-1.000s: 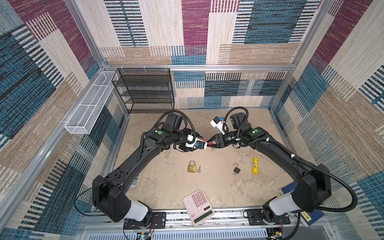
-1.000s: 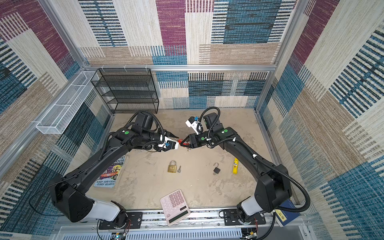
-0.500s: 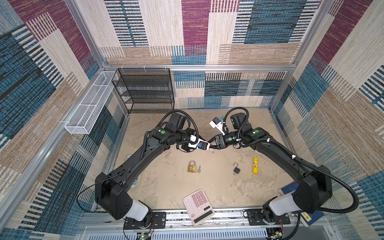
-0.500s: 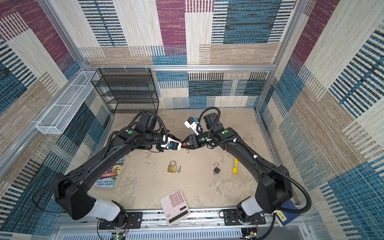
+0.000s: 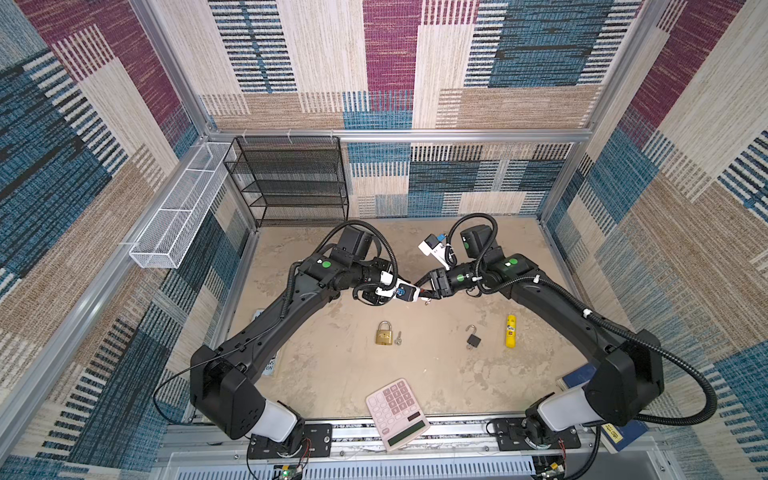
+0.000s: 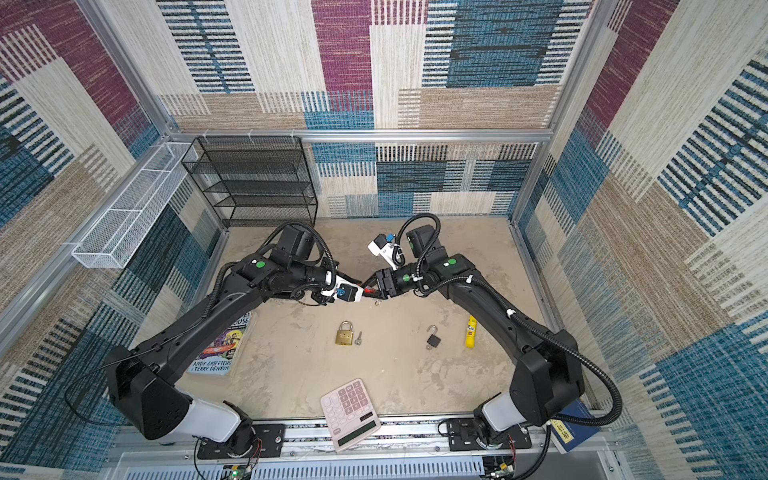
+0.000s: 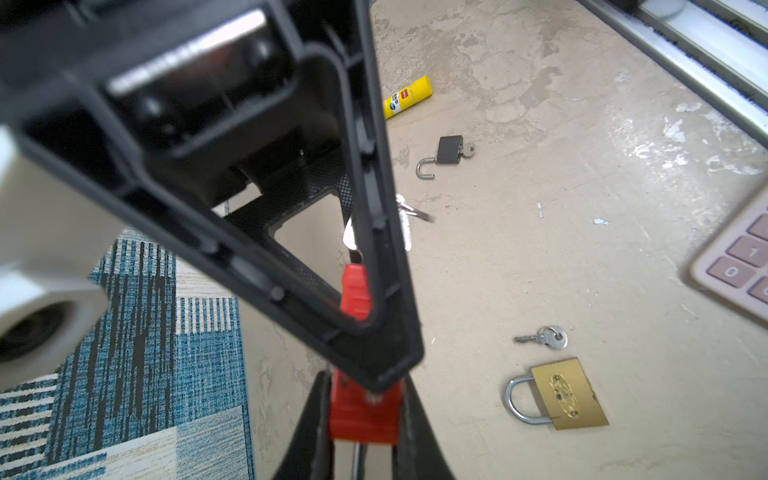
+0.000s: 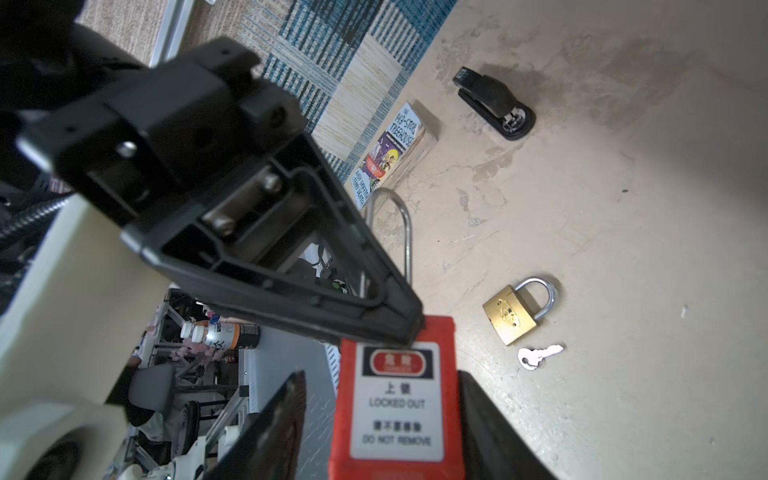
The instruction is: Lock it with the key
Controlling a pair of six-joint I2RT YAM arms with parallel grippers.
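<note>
In both top views the red padlock (image 6: 368, 292) hangs in mid-air above the middle of the table (image 6: 291, 370), its long axis roughly level and running left to right. The left wrist view shows the left gripper (image 7: 363, 415) pinched narrow on its red body, with the keys (image 7: 405, 228) dangling at the far end. In the right wrist view the right gripper (image 8: 380, 386) stands loose around it, and the shackle (image 8: 388, 232) points toward the left gripper. Held by that one pinch, it may pivot or slip.
</note>
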